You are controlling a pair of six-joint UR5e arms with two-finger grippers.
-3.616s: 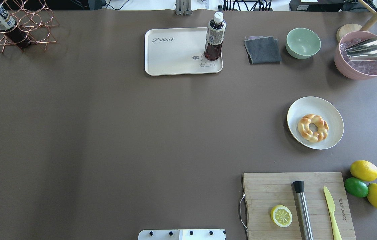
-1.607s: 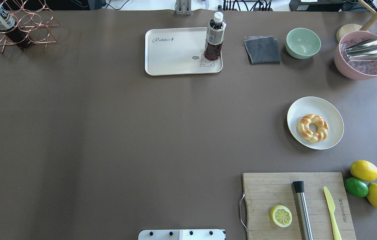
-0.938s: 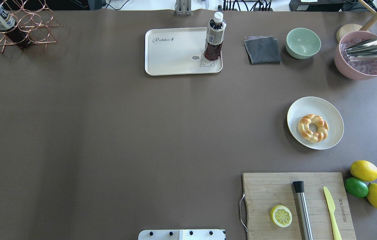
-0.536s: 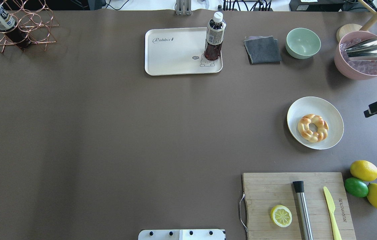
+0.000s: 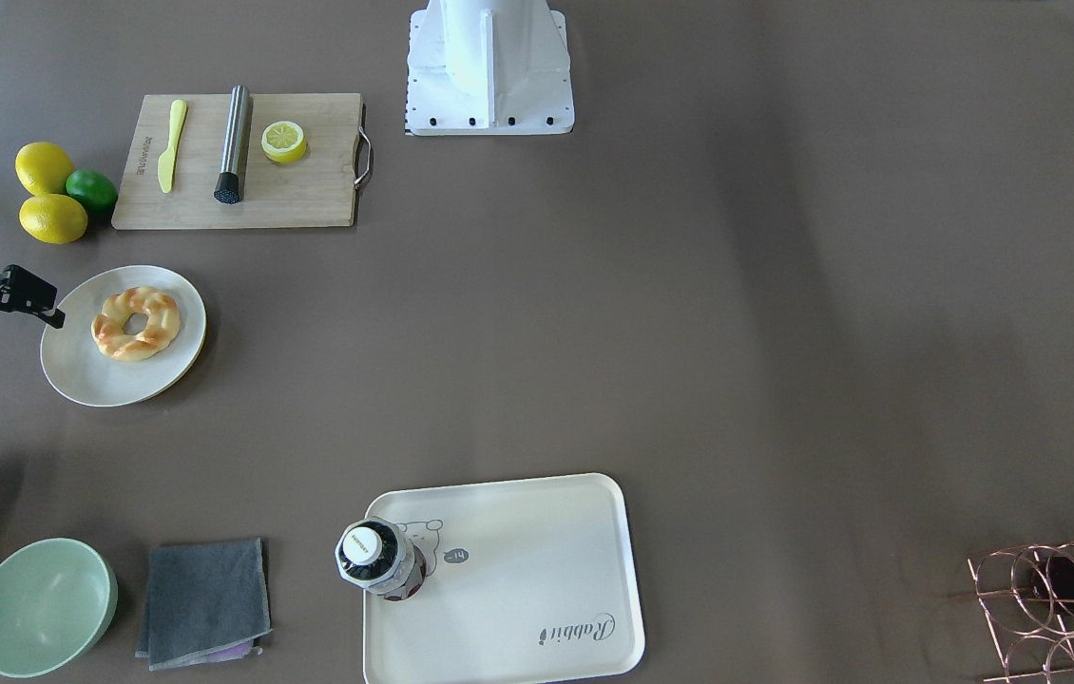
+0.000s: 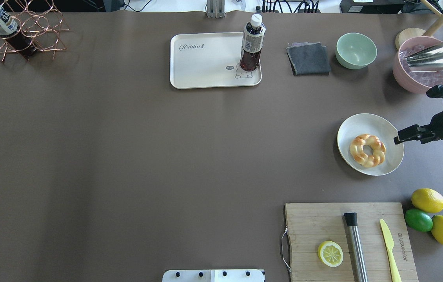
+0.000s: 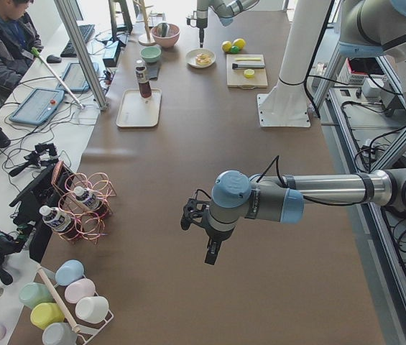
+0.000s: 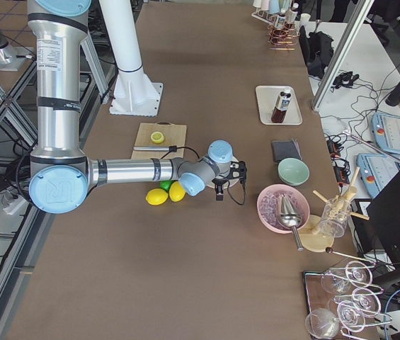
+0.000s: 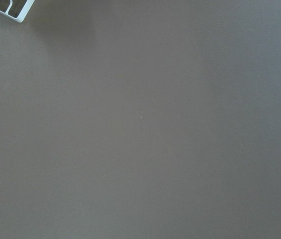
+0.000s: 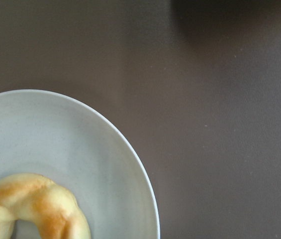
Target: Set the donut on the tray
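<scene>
The donut [image 6: 367, 150], golden and braided, lies on a round off-white plate [image 6: 366, 124] at the table's right; it also shows in the front view [image 5: 136, 323] and the right wrist view [image 10: 31, 209]. My right gripper [image 6: 411, 136] hangs fingers-down above the plate's right rim, beside the donut and apart from it; its two fingers show apart with nothing between them. The cream tray [image 6: 206, 66] with "Rabbit" script lies at the far middle. My left gripper [image 7: 210, 251] shows only in the exterior left view, over bare table; I cannot tell whether it is open.
A dark drink bottle [image 6: 252, 47] stands on the tray's right end. A grey cloth [image 6: 308, 58], green bowl [image 6: 356, 50] and pink ice bowl [image 6: 427, 66] lie beyond the plate. A cutting board [image 6: 315, 227] with lemon half, muddler and knife is near; lemons and lime [image 6: 427, 199] beside it.
My right gripper has come in from the right edge and moved left to the plate's right rim. The donut, plate and tray have not moved.
</scene>
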